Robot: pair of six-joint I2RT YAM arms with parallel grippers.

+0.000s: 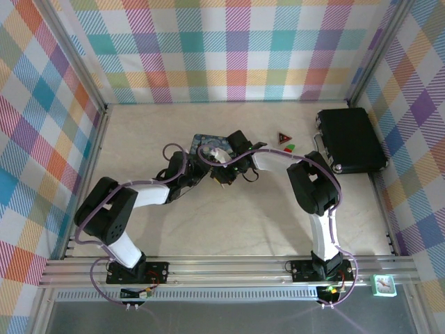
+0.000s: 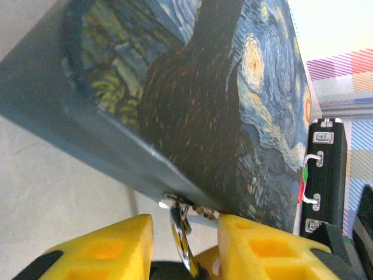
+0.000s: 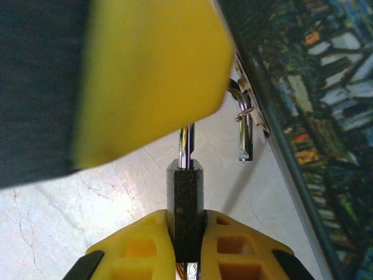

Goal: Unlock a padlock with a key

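Mid-table, the tin (image 1: 208, 143) is flanked by both arms. The left gripper (image 2: 180, 224) is spread about the shackle (image 3: 246, 134) at the tin's clasp (image 2: 175, 202). The padlock (image 3: 185, 192) is pinched by the right gripper (image 3: 186, 220). The shackle's free leg is seen out of the body, so unlocking is judged done; unhooking is left.

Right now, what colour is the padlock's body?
Dark, almost black; the padlock shows best in the right wrist view.

No text, number, brand or label can be read. The painted tin (image 2: 233, 116) is covered by swirling night-sky brushwork without lettering, and any marking on the red triangle piece (image 1: 283, 138) is too small to be made out.
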